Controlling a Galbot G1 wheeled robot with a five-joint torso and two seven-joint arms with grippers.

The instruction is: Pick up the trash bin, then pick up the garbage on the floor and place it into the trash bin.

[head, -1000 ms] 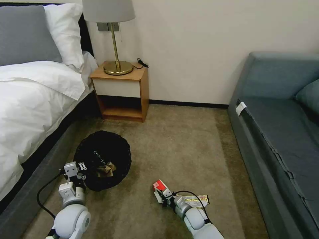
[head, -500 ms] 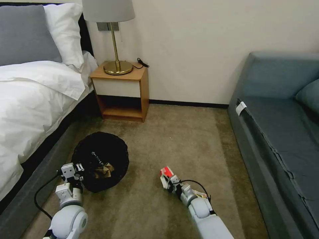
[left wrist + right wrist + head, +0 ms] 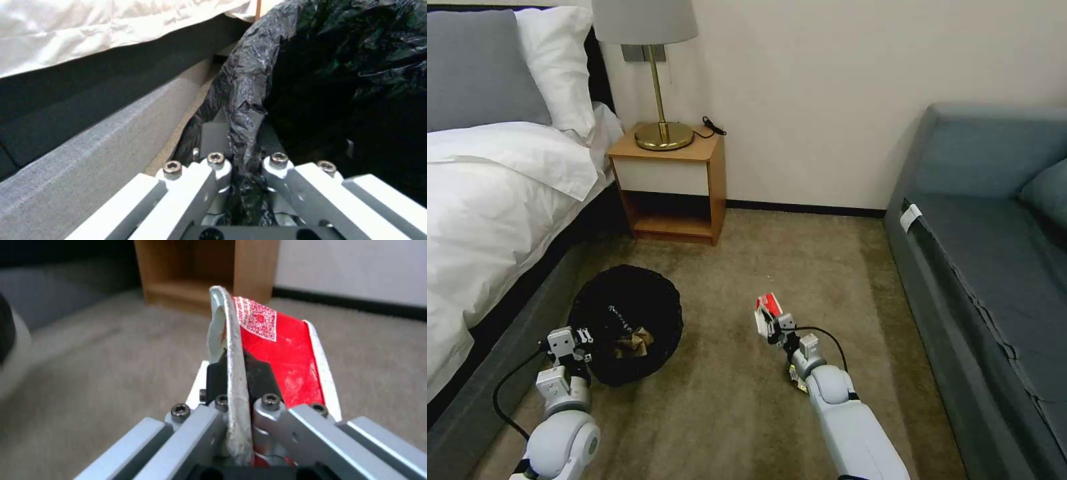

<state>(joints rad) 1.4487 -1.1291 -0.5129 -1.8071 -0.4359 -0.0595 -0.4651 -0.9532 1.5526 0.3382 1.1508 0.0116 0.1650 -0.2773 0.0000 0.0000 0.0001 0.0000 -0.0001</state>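
The trash bin (image 3: 626, 313), wrapped in crinkly black plastic, is held up off the carpet beside the bed. My left gripper (image 3: 578, 339) is shut on its near rim, and the left wrist view shows the black bag (image 3: 249, 100) pinched in my left gripper (image 3: 242, 140). A crumpled brown paper piece (image 3: 630, 345) lies inside the bin. My right gripper (image 3: 772, 325) is shut on the red-and-white snack packet (image 3: 768, 305), held above the carpet to the right of the bin. In the right wrist view the packet (image 3: 280, 350) stands upright in my right gripper (image 3: 236, 376). A gold foil wrapper (image 3: 795, 377) peeks out under my right wrist.
The bed (image 3: 487, 220) runs along the left, close to the bin. A wooden nightstand (image 3: 670, 187) with a brass lamp (image 3: 657, 73) stands at the wall. A blue-grey sofa (image 3: 994, 267) lines the right. Open carpet (image 3: 787, 267) lies between them.
My right gripper has lifted the snack packet off the carpet and carried it forward and slightly right, covering most of the foil wrapper. The bin and left gripper have shifted slightly left.
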